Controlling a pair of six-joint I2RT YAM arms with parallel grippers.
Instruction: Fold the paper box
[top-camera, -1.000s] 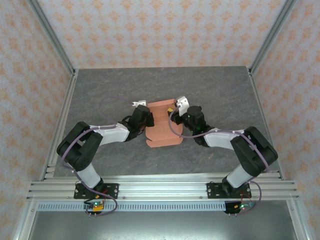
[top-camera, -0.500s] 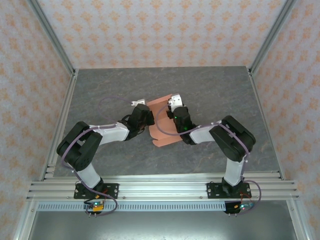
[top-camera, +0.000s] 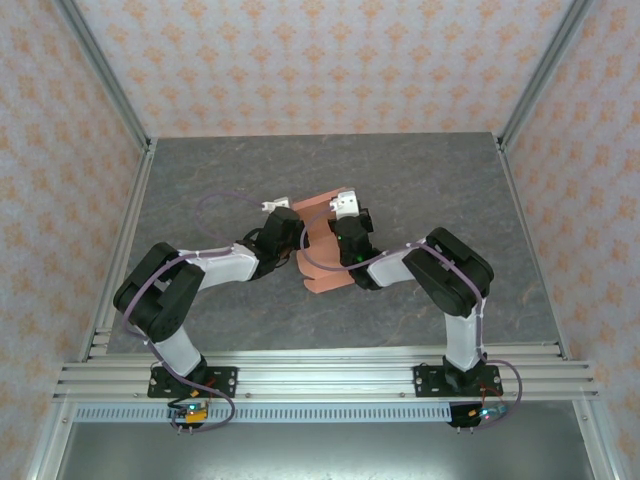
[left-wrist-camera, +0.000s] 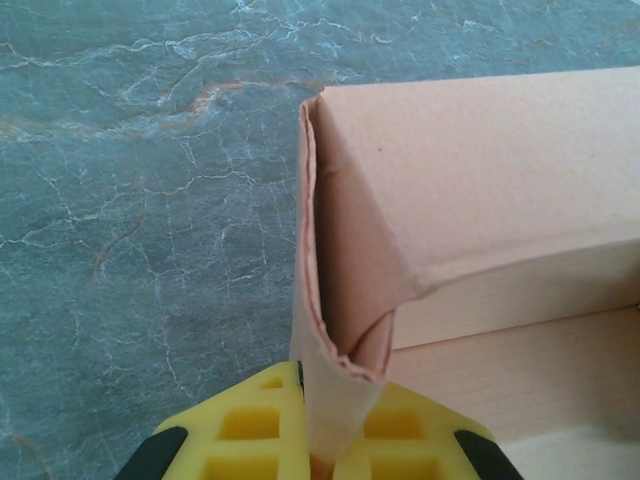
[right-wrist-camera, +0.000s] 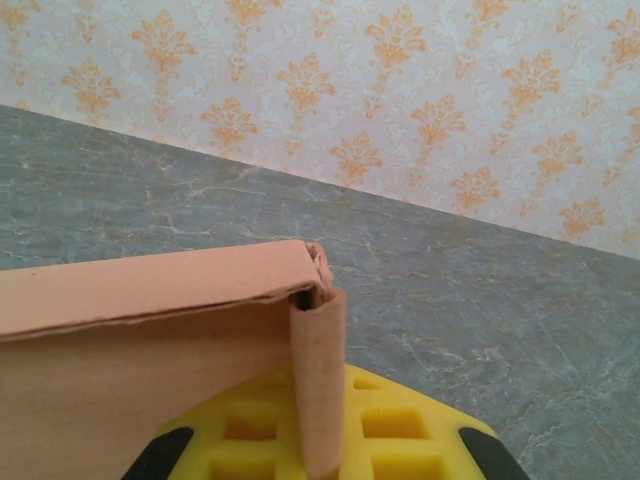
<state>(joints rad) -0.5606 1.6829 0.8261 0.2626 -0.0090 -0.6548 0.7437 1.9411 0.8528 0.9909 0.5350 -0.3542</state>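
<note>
Top external view first, Mia: where is the box (top-camera: 322, 278)?

In the middle of the table (top-camera: 450, 190), Jon, half folded. The left gripper (left-wrist-camera: 325, 440) is closed on a doubled side wall of it. The right gripper (right-wrist-camera: 320, 440) is closed on a curled flap at one corner. Both pinch card and nothing else.

How will it handle, do you think?

Very light, I judge. It is thin salmon card, matte and a little fibrous at the cut edges, so probably not slippery. It looks stiff only along the creases. A flat panel would likely buckle under a hard push, and a wrong crease would remain. Best to hold it at an edge, close to a fold line, as both grippers do now.

And around it?

Yellow pads (left-wrist-camera: 250, 440) with square hollows, the table grey, veined like marble and smooth, and walls (right-wrist-camera: 400, 100) with an orange ornament pattern.
</note>
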